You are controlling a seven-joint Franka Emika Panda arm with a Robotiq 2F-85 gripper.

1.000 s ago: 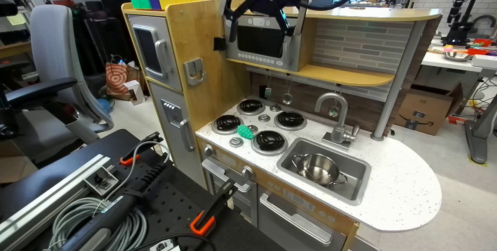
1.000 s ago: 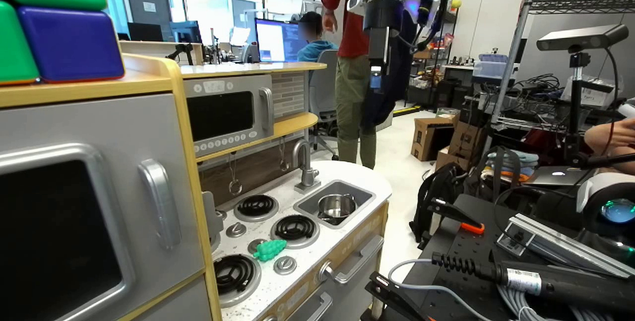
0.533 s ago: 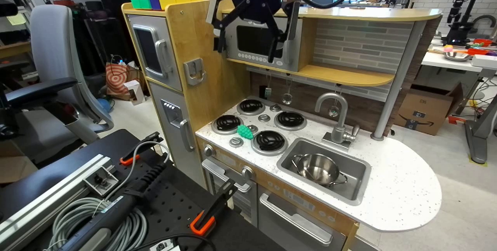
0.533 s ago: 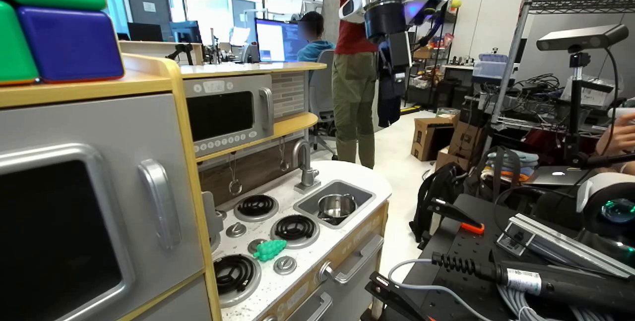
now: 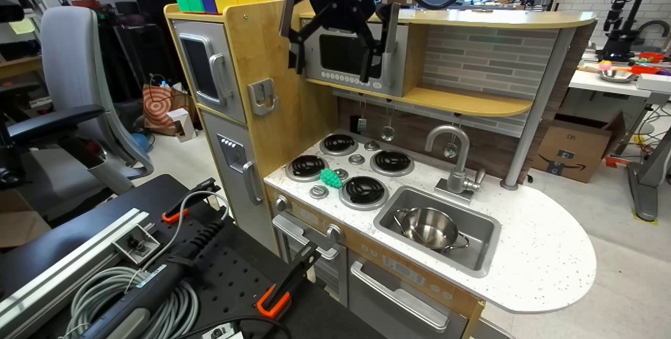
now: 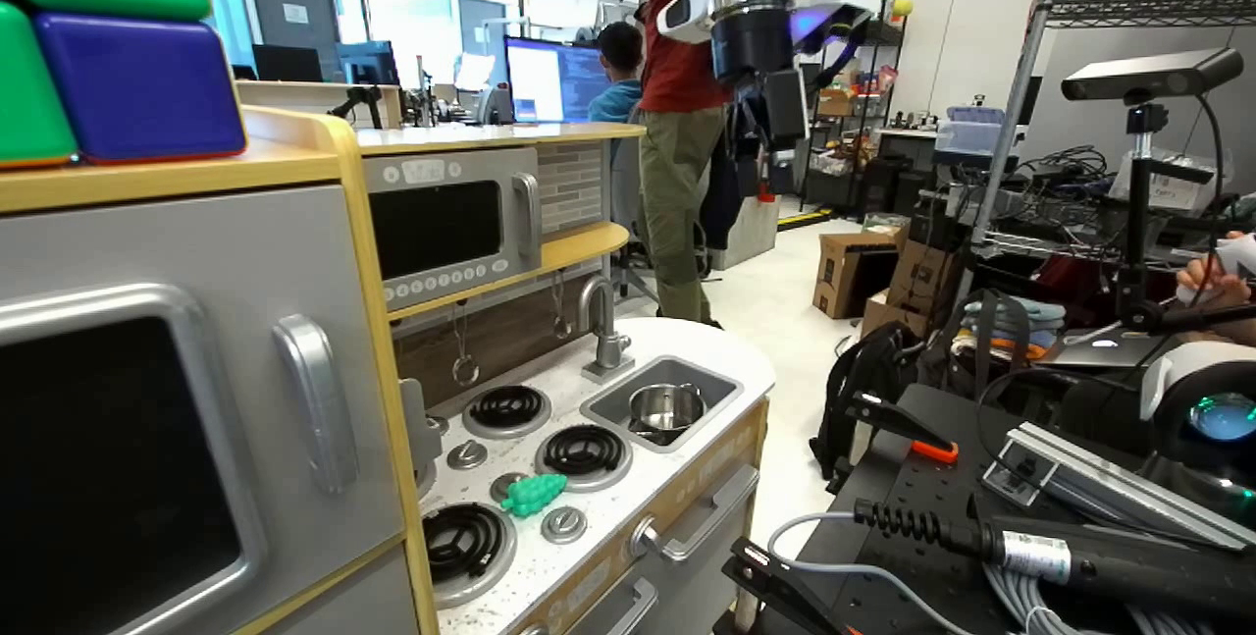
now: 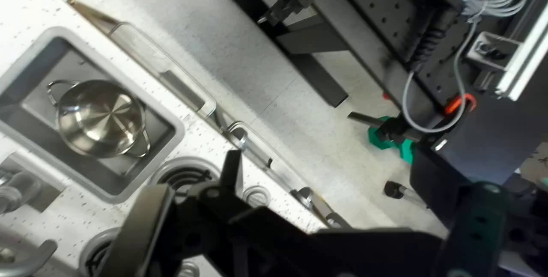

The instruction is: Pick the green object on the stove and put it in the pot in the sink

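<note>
At the top middle of an exterior view, the black two-fingered Robotiq gripper (image 5: 331,65) hangs lower and further left than a second ago. In an exterior view, the red-shirted, olive-trousered person (image 6: 677,142) now appears further left.

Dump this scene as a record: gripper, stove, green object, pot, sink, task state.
gripper: open, holding nothing, above counter level
stove: white top, four round black burners
green object: on the stove, between two burners, close by the knobs; whether it touches one is unclear
pot: shiny steel, open side up, inside the sink
sink: rectangular metal basin, grey faucet beside it
task state: green object not yet picked; it is not in the pot
</note>
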